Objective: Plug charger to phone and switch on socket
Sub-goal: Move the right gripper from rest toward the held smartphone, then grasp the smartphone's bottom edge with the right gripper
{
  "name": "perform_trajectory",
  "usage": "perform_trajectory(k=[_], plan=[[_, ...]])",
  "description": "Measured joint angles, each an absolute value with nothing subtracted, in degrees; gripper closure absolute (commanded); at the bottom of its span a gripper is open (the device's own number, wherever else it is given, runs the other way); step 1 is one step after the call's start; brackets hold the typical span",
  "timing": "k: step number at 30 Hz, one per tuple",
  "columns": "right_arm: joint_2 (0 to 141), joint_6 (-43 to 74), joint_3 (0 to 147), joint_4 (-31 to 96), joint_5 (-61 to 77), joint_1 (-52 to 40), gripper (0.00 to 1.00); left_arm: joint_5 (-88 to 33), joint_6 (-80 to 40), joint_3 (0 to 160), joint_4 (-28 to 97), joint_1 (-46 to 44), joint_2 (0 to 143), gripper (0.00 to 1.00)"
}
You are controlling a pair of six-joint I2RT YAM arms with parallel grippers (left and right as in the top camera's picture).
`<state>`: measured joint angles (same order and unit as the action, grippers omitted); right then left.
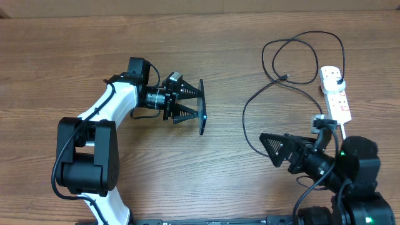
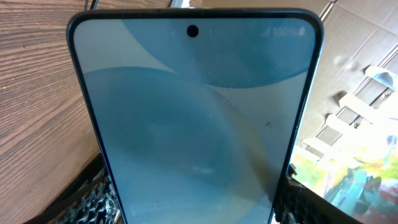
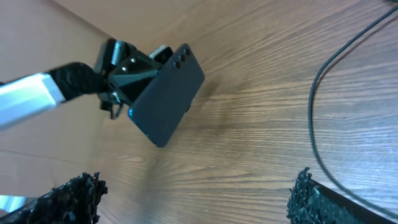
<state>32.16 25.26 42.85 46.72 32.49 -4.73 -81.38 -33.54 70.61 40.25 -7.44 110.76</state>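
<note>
My left gripper [image 1: 200,105] is shut on the phone [image 1: 202,128], holding it on edge above the table left of centre. In the left wrist view the phone's blue-white screen [image 2: 196,112] fills the frame, with a finger against each long edge. The right wrist view shows the phone's dark back [image 3: 168,96]. The charger's thin black cable [image 1: 294,44] loops at the back right, its connector tip [image 1: 286,77] loose on the wood and its plug [image 1: 337,75] in the white socket [image 1: 335,97]. My right gripper [image 1: 270,151] hangs open and empty, near the cable's front loop [image 3: 315,124].
The wooden table [image 1: 212,181] stretches between the two arms. The socket's thick white cord [image 1: 322,119] runs down beside the right arm's base. Cardboard and coloured clutter [image 2: 367,99] show beyond the table in the left wrist view.
</note>
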Motion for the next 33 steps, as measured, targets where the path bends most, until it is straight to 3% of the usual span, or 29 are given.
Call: perform_trajectory(k=[9,18,33], plan=[[34.3,28.7,42.9,41.1,18.3,-23.0,0.01,-81.4,-33.5,70.6,40.2,-7.4,110.8,0.34],[47.5,34.9,42.9,33.6,-1.1,-43.9,0.01,-81.4,-33.5,70.6,40.2,-7.4,110.8,0.34],[61.8,37.8,42.9,19.2,-31.1,-63.9,0.0,-81.4,-33.5,70.6,40.2,-7.4,110.8,0.33]])
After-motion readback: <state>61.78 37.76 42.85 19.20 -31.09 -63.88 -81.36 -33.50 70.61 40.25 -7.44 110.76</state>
